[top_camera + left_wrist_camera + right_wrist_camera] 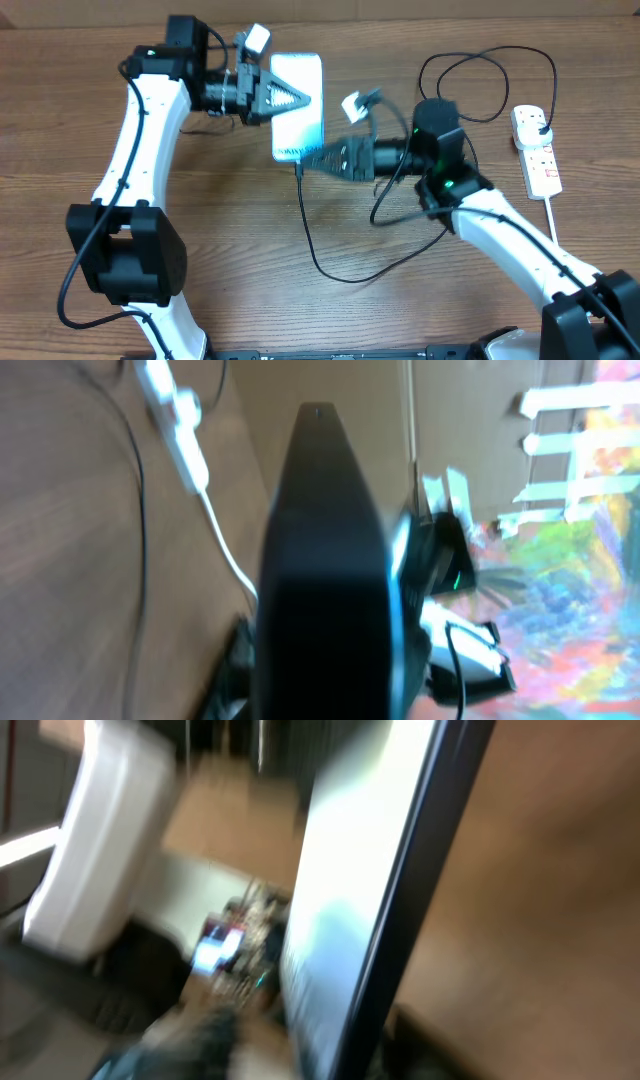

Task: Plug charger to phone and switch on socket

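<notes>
charger (312,250) slack loops across the near surface (240,270), tip at the near edge of the phone (298,125). right claw (320,159) is there; grip hidden, can't tell. left claw (288,97) clamps the phone. seating unclear. socket (540,160) far right, switch likely left to do.

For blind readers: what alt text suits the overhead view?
The left hand grips a slim smartphone with a lit light-blue screen, while the right hand sits at its near edge, where a thin black cable trails across the wooden table. A white power strip lies far right.
</notes>
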`<act>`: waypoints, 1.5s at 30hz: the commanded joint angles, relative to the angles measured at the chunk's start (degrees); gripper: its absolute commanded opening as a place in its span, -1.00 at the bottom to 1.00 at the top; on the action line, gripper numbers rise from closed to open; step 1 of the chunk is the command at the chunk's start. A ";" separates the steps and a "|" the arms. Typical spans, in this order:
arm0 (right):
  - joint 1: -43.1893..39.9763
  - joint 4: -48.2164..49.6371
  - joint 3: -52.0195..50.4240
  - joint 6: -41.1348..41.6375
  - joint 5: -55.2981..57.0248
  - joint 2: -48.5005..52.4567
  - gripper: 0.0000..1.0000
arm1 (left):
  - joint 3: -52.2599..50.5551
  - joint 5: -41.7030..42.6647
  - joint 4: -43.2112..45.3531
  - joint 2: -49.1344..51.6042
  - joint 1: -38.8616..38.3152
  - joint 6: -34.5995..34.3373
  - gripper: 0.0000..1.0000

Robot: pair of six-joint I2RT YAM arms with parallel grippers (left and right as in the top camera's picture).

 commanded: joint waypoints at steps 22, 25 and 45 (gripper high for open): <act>-1.95 -5.35 2.32 -6.03 -1.68 -0.68 -0.24 | -0.28 1.22 0.79 -0.15 -4.76 5.60 -0.91; -1.95 -5.95 2.32 -5.42 -1.70 -0.68 -0.51 | -0.28 2.19 1.01 -0.15 -5.57 7.61 -0.92; -2.05 -23.80 2.27 -13.46 9.33 -0.39 -0.93 | -0.28 -23.93 2.01 -0.15 -5.60 6.84 1.00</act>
